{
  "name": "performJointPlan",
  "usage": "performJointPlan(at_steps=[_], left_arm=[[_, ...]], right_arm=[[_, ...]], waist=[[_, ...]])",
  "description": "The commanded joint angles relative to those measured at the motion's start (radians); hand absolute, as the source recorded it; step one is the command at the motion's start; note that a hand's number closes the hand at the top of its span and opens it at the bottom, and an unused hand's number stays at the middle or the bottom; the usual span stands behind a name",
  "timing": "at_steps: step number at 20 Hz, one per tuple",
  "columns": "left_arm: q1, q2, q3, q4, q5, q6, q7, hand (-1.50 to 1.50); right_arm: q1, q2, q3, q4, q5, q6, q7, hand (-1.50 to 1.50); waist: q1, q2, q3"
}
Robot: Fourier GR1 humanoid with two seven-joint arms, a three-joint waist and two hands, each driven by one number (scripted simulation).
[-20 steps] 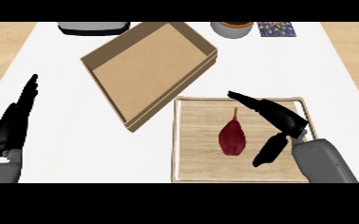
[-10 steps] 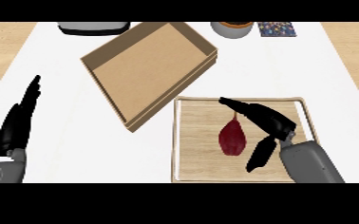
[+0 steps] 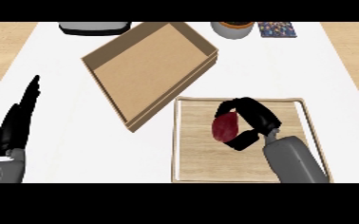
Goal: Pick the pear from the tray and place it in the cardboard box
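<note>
A dark red pear (image 3: 224,128) lies on the wooden tray (image 3: 196,161) at the lower right. My right hand (image 3: 252,118) is curled round the pear, fingers over its top and thumb below it, hiding its stem end. The open cardboard box (image 3: 147,71) lies tilted up and to the left of the tray, with nothing inside. My left hand (image 3: 20,123) rests open at the left edge, fingers straight up.
A grey appliance (image 3: 95,27) stands at the back left. A bowl (image 3: 233,28) and a patterned card (image 3: 276,29) sit at the back right. White counter shows between the box and my left hand.
My right hand has moved left across the tray and its fingers have curled round the pear. The left hand has barely shifted.
</note>
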Motion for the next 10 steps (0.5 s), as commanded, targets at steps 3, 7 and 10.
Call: performJointPlan(at_steps=[3,7,10], left_arm=[[0.06,-0.035,-0.02,-0.089,-0.043,0.015,0.042,0.0],[0.022,-0.027,0.015,-0.017,-0.019,0.0,-0.003,0.0],[-0.024,0.016,0.024,-0.027,-0.015,-0.031,0.048,0.0]], right_arm=[[-0.023,0.025,-0.016,-0.023,0.074,-0.107,0.02,1.5],[-0.051,0.019,-0.057,-0.004,0.114,-0.218,0.023,1.5],[-0.11,0.012,-0.052,0.066,0.246,-0.309,0.167,1.5]], waist=[[0.0,0.002,0.002],[-0.005,0.002,0.002],[0.0,0.003,0.002]])
